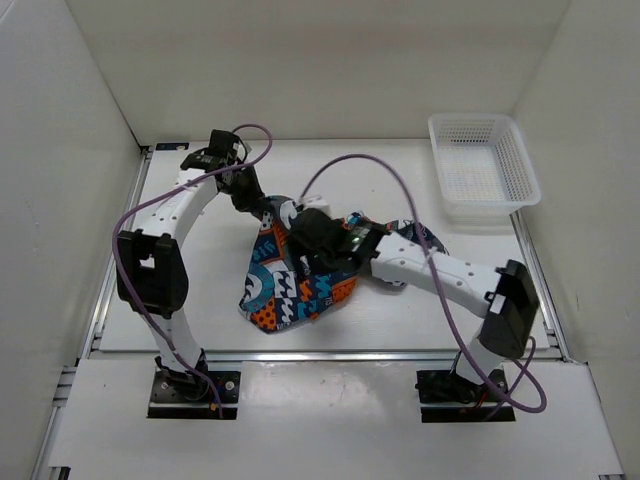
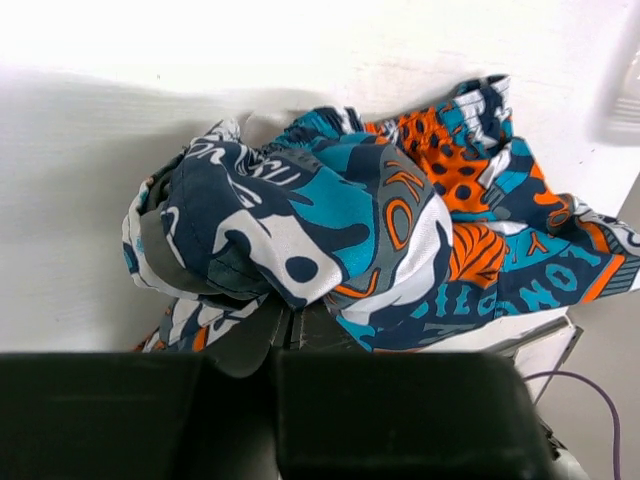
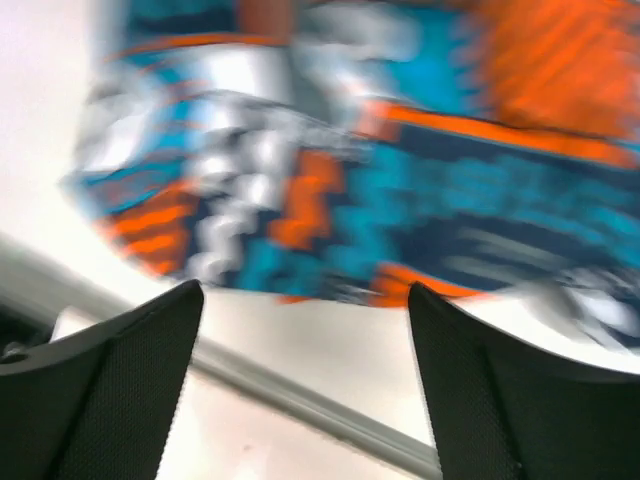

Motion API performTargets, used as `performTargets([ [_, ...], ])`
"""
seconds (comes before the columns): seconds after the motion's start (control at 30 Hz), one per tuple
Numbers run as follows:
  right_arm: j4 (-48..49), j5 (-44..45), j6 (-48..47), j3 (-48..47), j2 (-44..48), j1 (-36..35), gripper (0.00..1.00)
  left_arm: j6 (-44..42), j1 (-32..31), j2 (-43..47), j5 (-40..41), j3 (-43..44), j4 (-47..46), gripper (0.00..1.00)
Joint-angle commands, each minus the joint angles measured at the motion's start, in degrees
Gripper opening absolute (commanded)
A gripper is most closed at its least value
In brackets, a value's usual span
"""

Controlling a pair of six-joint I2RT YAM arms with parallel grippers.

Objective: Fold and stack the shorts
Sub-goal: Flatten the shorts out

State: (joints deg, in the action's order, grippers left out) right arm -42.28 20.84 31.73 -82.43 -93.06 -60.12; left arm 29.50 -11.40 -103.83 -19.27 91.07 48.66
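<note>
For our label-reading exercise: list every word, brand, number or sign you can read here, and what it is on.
On the shorts: letter-like shapes in the print, crumpled and cut off; no word can be read.
On the basket: no text seen.

I'm working in a lab test cell: plain white walls [image 1: 300, 60] box in a white table [image 1: 200, 290] edged with aluminium rails [image 1: 330, 353], robot arms [image 1: 440, 265] bolted down.

A white table [image 1: 200, 300] is shown from above. A crumpled heap of shorts [image 1: 290, 295], printed in blue, teal, orange and white, is spread near its middle. A white mesh basket [image 1: 485, 210] is set in its far right corner, well apart.
</note>
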Motion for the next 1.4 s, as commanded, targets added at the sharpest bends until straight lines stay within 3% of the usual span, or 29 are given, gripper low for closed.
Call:
performTargets([
  [0.0, 1.85, -2.82, -2.9, -5.26, -8.07, -8.07, 0.89, 0.74, 0.24, 0.03, -0.07, 0.87, 1.69, 0.1],
  [0.1, 2.38, -3.7, -3.42, -10.27, -15.37, -11.68, 0.97, 0.12, 0.24, 0.03, 0.63, -0.36, 1.7, 0.1],
  [0.5, 5.37, -7.04, -5.09, -19.52, -32.96, -12.39, 1.0, -6.38, 3.92, 1.09, 5.29, -7.65, 3.28, 0.1],
  [0.57, 5.37, -7.04, -4.4, -19.52, -33.59, -12.39, 0.89, -6.38, 3.93, 1.61, 5.91, -8.19, 3.28, 0.1],
  [0.6, 5.37, -7.04, -4.39, -18.48, -33.59, -12.39, 0.72, -6.9, 4.62, 1.61, 5.91, -8.88, 3.28, 0.1],
  [0.7, 5.9, -5.64, -2.11, -15.14, -32.72, -12.39, 0.34, -6.91, 5.24, 2.14, 5.91, -8.89, 3.28, 0.1],
  [0.73, 5.9, -4.94, -2.11, -14.08, -32.02, -12.39, 0.13, -6.91, 5.25, 2.75, 5.91, -8.89, 3.28, 0.1],
  [0.8, 5.9, -3.45, -0.79, -10.83, -29.12, -10.64, 0.0, -6.91, 6.47, 2.76, 5.91, -8.89, 3.8, 0.1],
  [0.97, 5.9, 1.74, 0.0, 0.75, -16.67, -3.45, 0.0, -6.91, 8.58, 3.89, 5.29, -5.2, 4.94, 0.1],
  [1.13, 4.85, 6.66, -3.24, 5.96, -5.06, 3.5, 0.0, -6.91, 9.11, 4.42, 3.45, -0.55, 6.09, 0.1],
  [1.27, 3.35, 9.56, -7.81, 3.25, 0.15, 13.23, 0.0, -4.89, 9.11, 4.43, -0.32, 4.27, 6.71, 0.1],
  [1.37, 2.48, 9.57, -13.78, -7.35, 0.68, 21.75, 0.0, -2.88, 8.59, 3.64, -2.7, 13.38, 6.71, 0.1],
])
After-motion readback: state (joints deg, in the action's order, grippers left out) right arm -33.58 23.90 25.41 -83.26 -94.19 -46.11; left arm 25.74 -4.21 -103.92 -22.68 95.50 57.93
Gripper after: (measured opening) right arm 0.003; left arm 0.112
